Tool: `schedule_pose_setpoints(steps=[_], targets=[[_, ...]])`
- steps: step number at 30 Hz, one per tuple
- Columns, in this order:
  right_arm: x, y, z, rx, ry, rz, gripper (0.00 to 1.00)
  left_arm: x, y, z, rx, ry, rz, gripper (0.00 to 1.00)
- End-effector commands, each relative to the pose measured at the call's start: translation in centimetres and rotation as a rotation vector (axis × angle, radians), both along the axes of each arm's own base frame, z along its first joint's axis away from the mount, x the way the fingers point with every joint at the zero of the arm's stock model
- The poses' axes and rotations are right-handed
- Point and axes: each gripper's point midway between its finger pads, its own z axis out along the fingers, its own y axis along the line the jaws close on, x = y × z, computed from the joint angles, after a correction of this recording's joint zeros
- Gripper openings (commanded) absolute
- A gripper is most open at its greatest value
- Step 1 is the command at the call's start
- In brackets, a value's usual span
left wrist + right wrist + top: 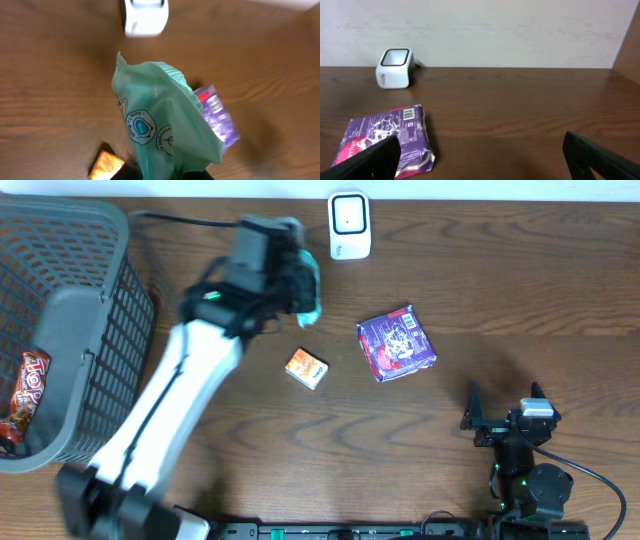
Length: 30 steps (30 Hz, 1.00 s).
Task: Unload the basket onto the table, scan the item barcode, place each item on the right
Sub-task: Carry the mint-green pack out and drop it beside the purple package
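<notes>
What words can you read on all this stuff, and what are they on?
"Top", probably: on the red snack packet in the basket.
"...refree", cut off at the start: on the purple packet.
Barcode digits on the purple packet: too small to read.
On the green pouch: round badges, print too blurred.
On the orange box: too small to read.
On the scanner: nothing readable.

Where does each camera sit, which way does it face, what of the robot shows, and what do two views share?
Overhead: above the table, looking straight down; both arms show, the left hand shut on a green packet, the right hand open.
Left wrist: behind the left hand, facing past the green packet towards the scanner; hardly any of the hand shows.
Right wrist: low over the table, facing level towards the wall; its two fingers show.
Shared: scanner and purple packet appear in all three.
</notes>
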Motion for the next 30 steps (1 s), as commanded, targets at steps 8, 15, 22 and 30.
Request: schedule_pose_setpoints(steps=[8,15,22,30], targets=[[0.0,-0.3,0.0,0.010,-0.001,-0.011,0.99,0.4,-4.4,-11.3,0.090,0.197,0.006,0.37],[0.0,-0.3,0.0,0.010,-0.001,-0.011,0.99,0.3,-4.0,-9.5,0.074,0.174,0.011,0.61],[0.0,-0.3,0.0,0.010,-0.001,-0.011,0.99,1.3,0.5,1.1,-0.041,-0.035,0.103,0.61],[0.0,-0.3,0.0,0.010,-0.001,-0.011,0.99,-0.3,22.4,13.8,0.064,-0.373,0.636,0.62]])
